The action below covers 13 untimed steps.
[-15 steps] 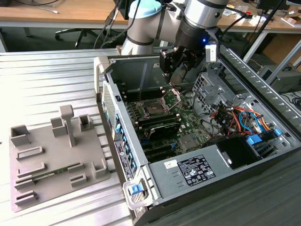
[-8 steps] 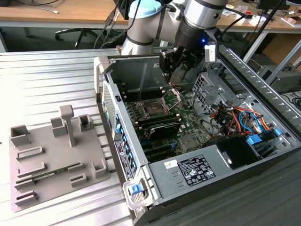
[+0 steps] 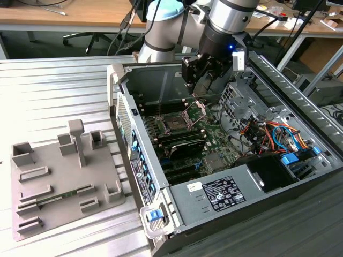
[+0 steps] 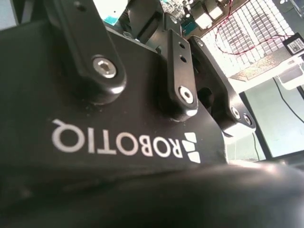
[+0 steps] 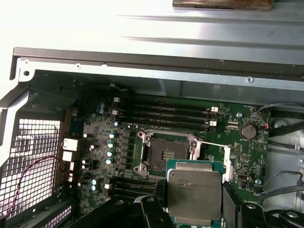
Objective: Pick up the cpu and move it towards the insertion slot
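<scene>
- Silvery-white metal tops the small flat square cpu (image 5: pixel 194 190), which the black gripper (image 5: pixel 192 209) grasps; in the first wrist view it hangs above the green circuit board, just beside the square dark insertion slot (image 5: pixel 164 153) with its silver frame, not yet over it
- In the exterior view the gripper (image 3: pixel 199 72) sits high over the open grey computer case (image 3: pixel 161 176), toward its far wall
- Risk, as I judge it: the grip is on a thin chip, so a tilt or slip could drop it onto the board or the slot's contacts
- The raised hinged metal retention bracket (image 5: pixel 211 147) stands beside the slot and could catch the chip's edge
- Long black memory slots (image 5: pixel 166 114) run just beyond the slot; bundled orange and blue cables (image 3: pixel 273 134) lie to the exterior view's right, well apart
</scene>
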Each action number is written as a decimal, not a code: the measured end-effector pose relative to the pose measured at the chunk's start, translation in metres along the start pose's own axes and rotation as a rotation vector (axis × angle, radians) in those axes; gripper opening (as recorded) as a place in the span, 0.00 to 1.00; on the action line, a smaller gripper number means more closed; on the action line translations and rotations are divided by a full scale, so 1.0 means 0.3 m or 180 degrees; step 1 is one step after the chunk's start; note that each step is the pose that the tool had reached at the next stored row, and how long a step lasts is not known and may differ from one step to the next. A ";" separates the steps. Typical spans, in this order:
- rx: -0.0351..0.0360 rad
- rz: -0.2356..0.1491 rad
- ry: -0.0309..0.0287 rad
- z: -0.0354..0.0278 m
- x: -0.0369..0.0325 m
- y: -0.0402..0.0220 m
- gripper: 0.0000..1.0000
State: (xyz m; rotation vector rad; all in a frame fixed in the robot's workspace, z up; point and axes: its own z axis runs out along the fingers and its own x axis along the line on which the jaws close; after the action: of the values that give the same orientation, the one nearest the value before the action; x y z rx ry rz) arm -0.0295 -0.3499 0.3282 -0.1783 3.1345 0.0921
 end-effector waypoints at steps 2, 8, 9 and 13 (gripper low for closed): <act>0.0000 0.0000 0.0000 0.003 -0.002 0.002 0.55; 0.0000 0.0000 0.0000 0.012 -0.006 0.013 0.55; 0.0000 0.0000 0.0000 0.014 -0.006 0.017 0.55; 0.0000 0.0000 0.0000 0.017 -0.007 0.022 0.55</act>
State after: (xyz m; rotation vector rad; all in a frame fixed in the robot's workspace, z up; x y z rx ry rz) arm -0.0281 -0.3427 0.3236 -0.1785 3.1346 0.0920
